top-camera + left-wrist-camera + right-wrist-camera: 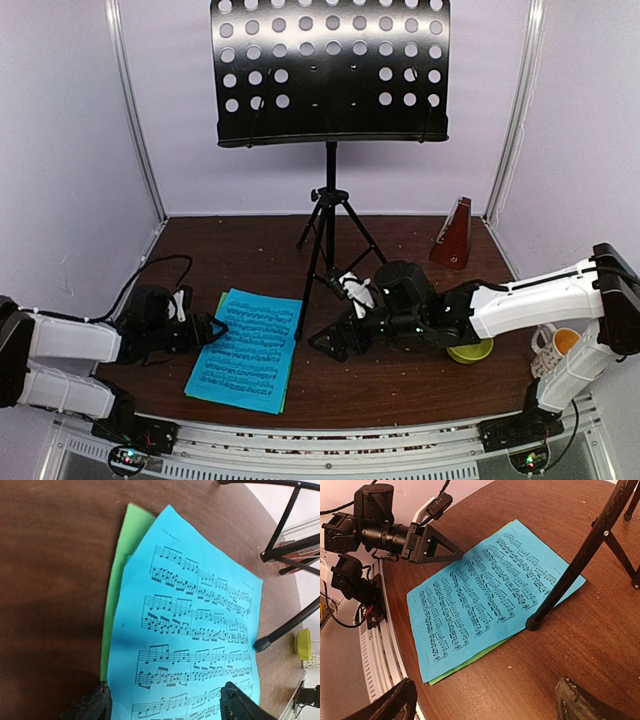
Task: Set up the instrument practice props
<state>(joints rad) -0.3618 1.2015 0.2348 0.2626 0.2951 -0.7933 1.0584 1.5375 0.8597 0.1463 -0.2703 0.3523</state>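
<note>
1. Fetching the sheets: left gripper (pixel 212 326), spread, at the blue sheet (pixel 245 350) edge, lower left of frame, green sheet (pixel 117 580) underneath.
2. Spread and empty, mid-frame: right gripper (pixel 335 340).
3. Next, likely: pinch the paper edge, lift toward the music stand (pixel 330 70).

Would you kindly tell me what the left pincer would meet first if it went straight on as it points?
Probably the blue music sheet: the left pincer points low across it, tips at its near edge. Past it comes a stand leg; the height above the paper is unclear.
</note>
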